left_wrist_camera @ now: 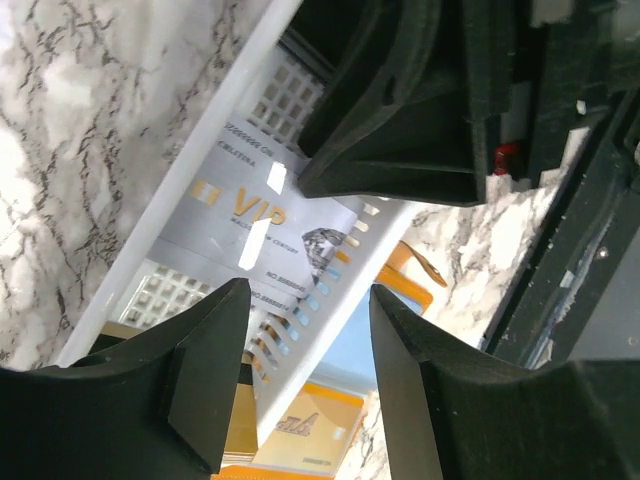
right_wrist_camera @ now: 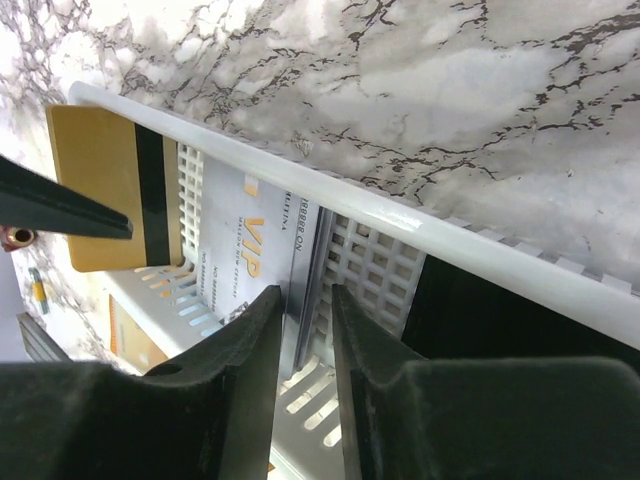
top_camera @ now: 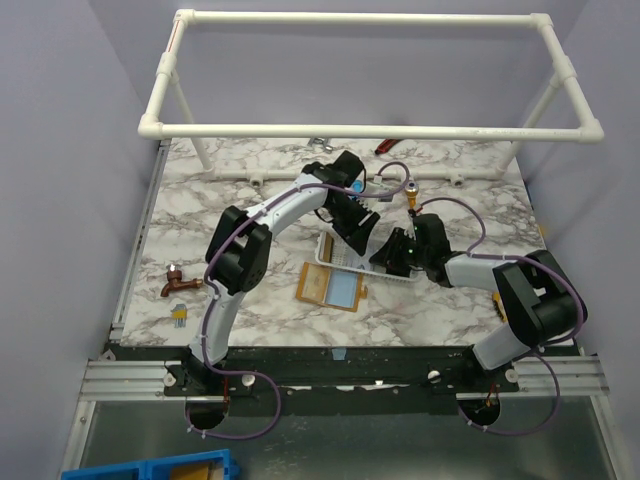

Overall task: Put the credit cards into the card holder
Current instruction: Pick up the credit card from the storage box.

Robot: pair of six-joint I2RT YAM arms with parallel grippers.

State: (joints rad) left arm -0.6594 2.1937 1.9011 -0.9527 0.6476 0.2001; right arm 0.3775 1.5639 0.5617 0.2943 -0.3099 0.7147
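A white mesh basket [top_camera: 322, 246] holds a silvery-white VIP card [left_wrist_camera: 250, 215], also in the right wrist view [right_wrist_camera: 240, 235]. A yellowish-gold card with a black stripe [right_wrist_camera: 100, 170] lies at the basket's end. A gold card face [left_wrist_camera: 315, 420] shows below the basket wall, in the card holder. The orange card holder [top_camera: 316, 283] lies open in front of the basket, also in the left wrist view [left_wrist_camera: 425, 292]. My left gripper [left_wrist_camera: 308, 300] is open and empty above the basket. My right gripper [right_wrist_camera: 303, 300] reaches into the basket, its jaws narrowly apart astride the silvery card's edge.
A white pipe frame [top_camera: 370, 130] stands over the back of the table. A brown tap-like piece [top_camera: 175, 282] and a small yellow item [top_camera: 180, 313] lie at the left. A red-handled tool [top_camera: 385, 147] lies at the back. A blue bin [top_camera: 150, 468] sits below the table edge.
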